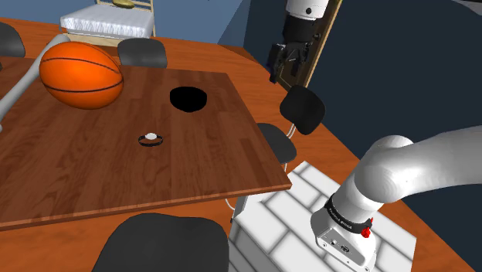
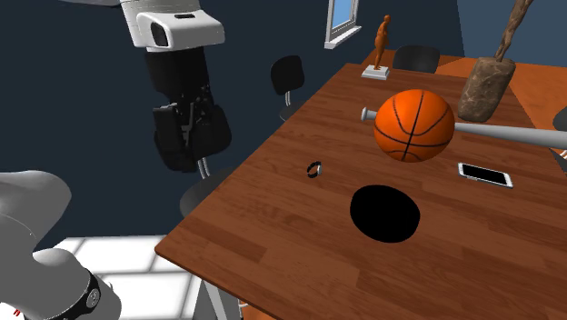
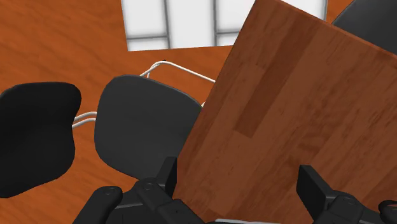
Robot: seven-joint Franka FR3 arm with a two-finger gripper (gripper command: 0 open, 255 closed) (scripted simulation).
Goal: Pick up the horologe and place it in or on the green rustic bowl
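A small wristwatch (image 1: 151, 139) with a looped black band and a pale face turned up rests on the brown wooden worktop (image 1: 116, 178). The round bowl (image 1: 189, 99), drawn pure black, sits near it, not touching, toward the shoulder view's upper right.

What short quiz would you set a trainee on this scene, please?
1. True or false: the gripper is shut on the watch.
2. Which rests on the table? A basketball, B kettle, C laptop.
3. Fill in: the bowl is drawn ___ (colour).
Key: 1 false, its fingers stand apart, away from the watch; 2 A; 3 black.
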